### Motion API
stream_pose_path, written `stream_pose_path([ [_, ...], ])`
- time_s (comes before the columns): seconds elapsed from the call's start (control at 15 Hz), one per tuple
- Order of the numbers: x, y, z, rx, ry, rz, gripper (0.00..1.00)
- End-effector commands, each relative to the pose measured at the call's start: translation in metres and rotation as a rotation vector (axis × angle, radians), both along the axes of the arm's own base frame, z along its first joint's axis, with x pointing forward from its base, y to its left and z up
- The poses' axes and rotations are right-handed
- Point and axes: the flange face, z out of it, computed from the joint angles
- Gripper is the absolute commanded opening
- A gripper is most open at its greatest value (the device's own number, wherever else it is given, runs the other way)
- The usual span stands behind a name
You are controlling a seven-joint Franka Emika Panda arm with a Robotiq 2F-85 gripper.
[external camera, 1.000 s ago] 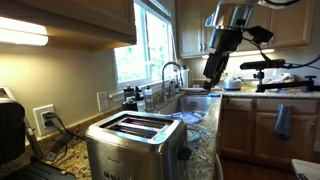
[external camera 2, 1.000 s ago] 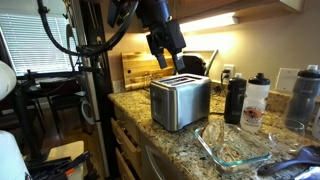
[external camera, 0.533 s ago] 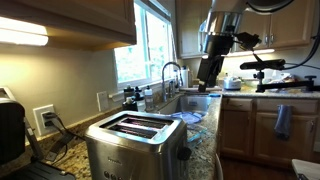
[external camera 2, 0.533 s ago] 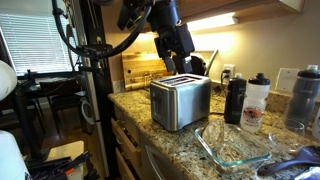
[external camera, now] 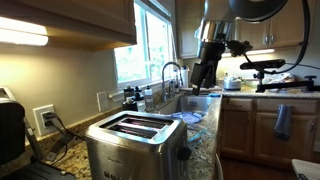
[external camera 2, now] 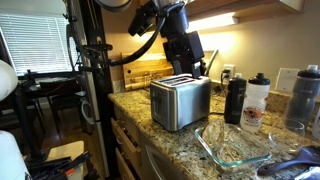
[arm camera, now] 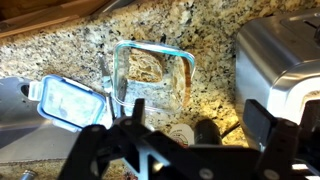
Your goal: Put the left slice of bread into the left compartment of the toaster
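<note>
The brushed steel toaster stands on the granite counter, its two top slots empty; it also shows in the other exterior view and at the right edge of the wrist view. My gripper is open and empty, hanging in the air above the counter just past the toaster, also seen in the exterior view. Below it a clear glass dish holds a tan patch that may be bread; I cannot tell for sure. No bread slice shows plainly.
A blue-rimmed lid lies beside the dish. A black bottle and two more bottles stand behind the dish. A sink and faucet are beyond the toaster, with cabinets overhead.
My arm has moved a little sideways and slightly down, toward the bottles and the glass dish. The gripper stays open.
</note>
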Motion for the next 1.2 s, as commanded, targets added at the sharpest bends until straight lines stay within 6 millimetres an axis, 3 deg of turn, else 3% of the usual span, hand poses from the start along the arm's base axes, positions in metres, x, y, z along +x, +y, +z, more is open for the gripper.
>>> stream_pose_path([
  [0.0, 0.011, -0.005, -0.003, -0.004, -0.025, -0.034, 1.0],
  [1.13, 0.04, -0.008, -0.045, 0.039, -0.033, -0.116, 1.0],
])
